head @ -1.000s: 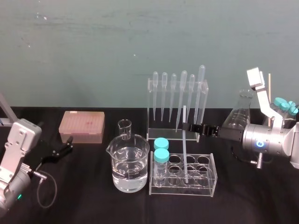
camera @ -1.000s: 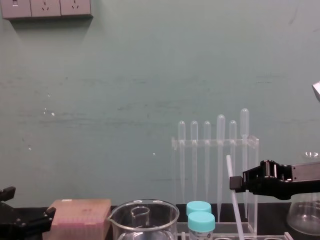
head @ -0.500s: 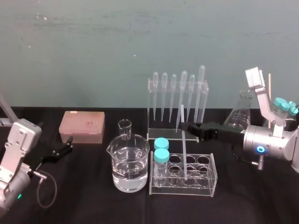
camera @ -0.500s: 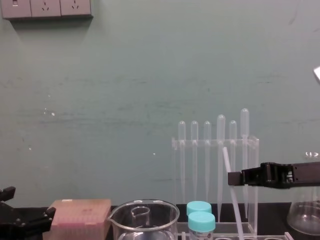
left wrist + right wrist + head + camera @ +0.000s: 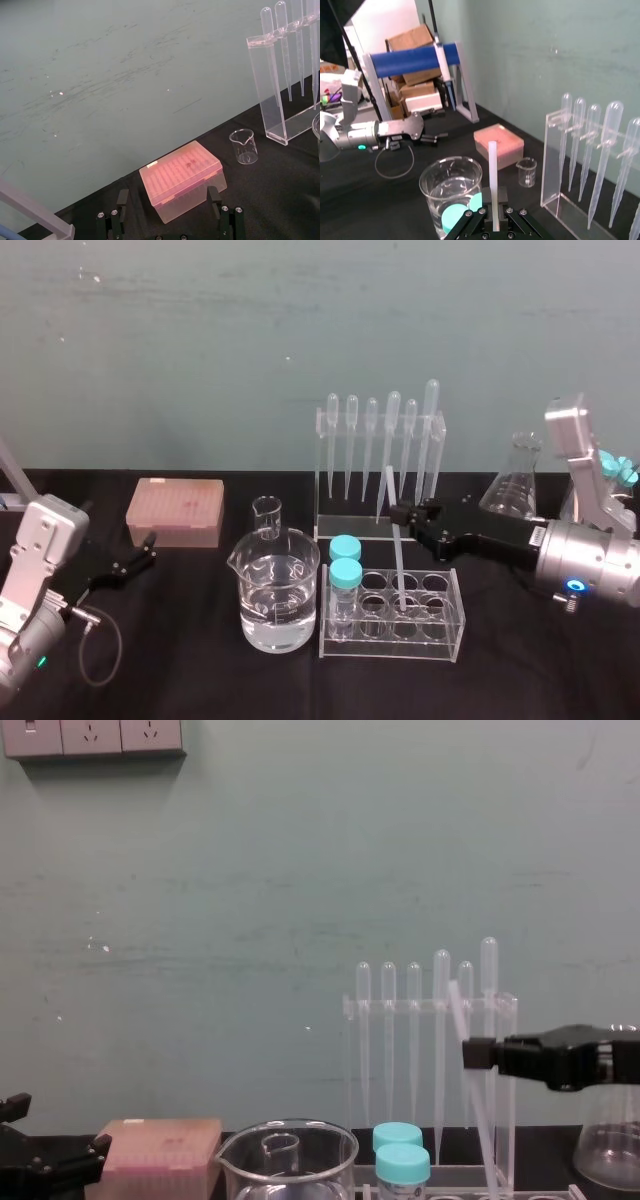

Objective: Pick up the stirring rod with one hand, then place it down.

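Translucent-white stirring rod (image 5: 397, 570) stands slightly tilted, its lower end down among the wells of the clear tube rack (image 5: 445, 638) on the black desk (image 5: 200, 680), in front of the pipette rack (image 5: 350, 530). Right hand (image 5: 404, 515), reaching in from the right, is closed on the rod's upper part. Left hand (image 5: 135, 560) rests at the desk's left side, fingers apart.

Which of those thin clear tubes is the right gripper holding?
The stirring rod: the one bulbless stick, leaning with its lower end in the tube rack, clamped in the right gripper. The bulbed pipettes hang in their stand. Left gripper parked far left.
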Robot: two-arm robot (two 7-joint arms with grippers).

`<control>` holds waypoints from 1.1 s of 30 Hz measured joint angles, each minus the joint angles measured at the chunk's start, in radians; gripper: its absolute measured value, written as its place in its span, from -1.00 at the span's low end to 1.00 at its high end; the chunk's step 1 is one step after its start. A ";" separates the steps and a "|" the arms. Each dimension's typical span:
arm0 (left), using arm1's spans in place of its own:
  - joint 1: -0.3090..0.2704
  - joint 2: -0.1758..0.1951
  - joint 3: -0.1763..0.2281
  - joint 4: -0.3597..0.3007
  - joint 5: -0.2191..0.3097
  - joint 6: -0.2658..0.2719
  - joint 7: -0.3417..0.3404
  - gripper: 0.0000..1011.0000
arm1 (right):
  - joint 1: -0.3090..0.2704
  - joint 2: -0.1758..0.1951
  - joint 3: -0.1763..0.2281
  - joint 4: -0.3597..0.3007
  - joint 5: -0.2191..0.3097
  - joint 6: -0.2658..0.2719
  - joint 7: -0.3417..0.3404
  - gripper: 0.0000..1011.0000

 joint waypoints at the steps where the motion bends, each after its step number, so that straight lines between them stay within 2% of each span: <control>1: 0.000 0.000 0.000 0.000 0.000 0.000 0.000 0.98 | -0.005 0.001 0.005 -0.004 0.000 -0.007 0.000 -0.87; 11: 0.000 0.000 0.000 0.000 0.000 0.000 0.000 0.98 | -0.039 0.010 0.086 -0.077 0.043 -0.057 0.001 -0.87; 19: 0.000 0.000 0.000 0.000 0.000 0.000 0.000 0.98 | -0.037 0.045 0.145 -0.156 0.098 -0.040 0.002 -0.87; 25: 0.000 0.000 0.000 0.000 0.000 0.000 0.000 0.98 | -0.032 0.069 0.157 -0.180 0.101 -0.038 -0.005 -0.87; 33: 0.000 0.000 0.000 0.000 0.000 0.000 0.000 0.98 | -0.033 0.078 0.158 -0.187 0.102 -0.035 -0.012 -0.87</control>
